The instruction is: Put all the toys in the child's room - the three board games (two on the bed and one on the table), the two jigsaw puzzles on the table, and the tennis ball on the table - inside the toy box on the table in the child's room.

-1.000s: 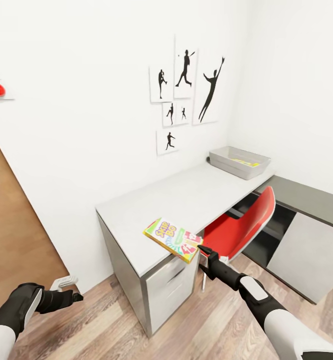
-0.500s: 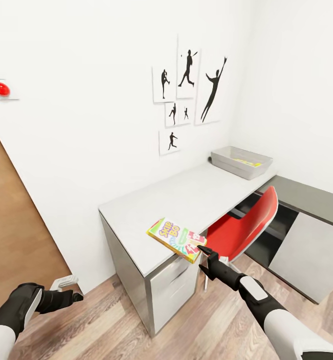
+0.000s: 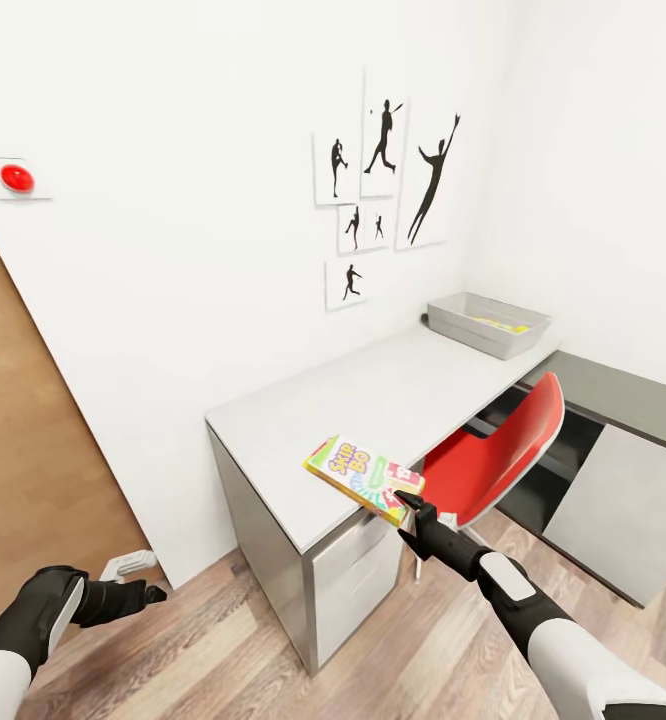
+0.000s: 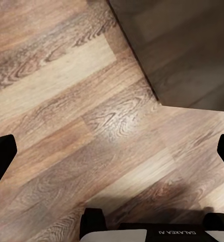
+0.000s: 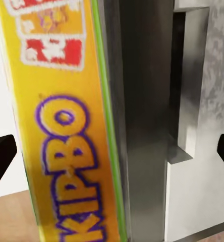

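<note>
- The step in hand looks like reaching for a grasp: the right gripper (image 3: 405,500) is open beside one board game (image 3: 364,479), lying on the near edge of the table (image 3: 303,430).
- The next move probably calls for bringing the right gripper's fingers around the board game and closing them on it.
- The left gripper (image 3: 153,593) hangs low over the floor (image 4: 92,101), its fingers apart and empty.
- Counted: one board game, one toy box with something yellow inside, one chair, two grippers.

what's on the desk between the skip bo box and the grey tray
Nothing: in the head view, the pale desk top is bare between the game box by the right gripper and the tray.
</note>
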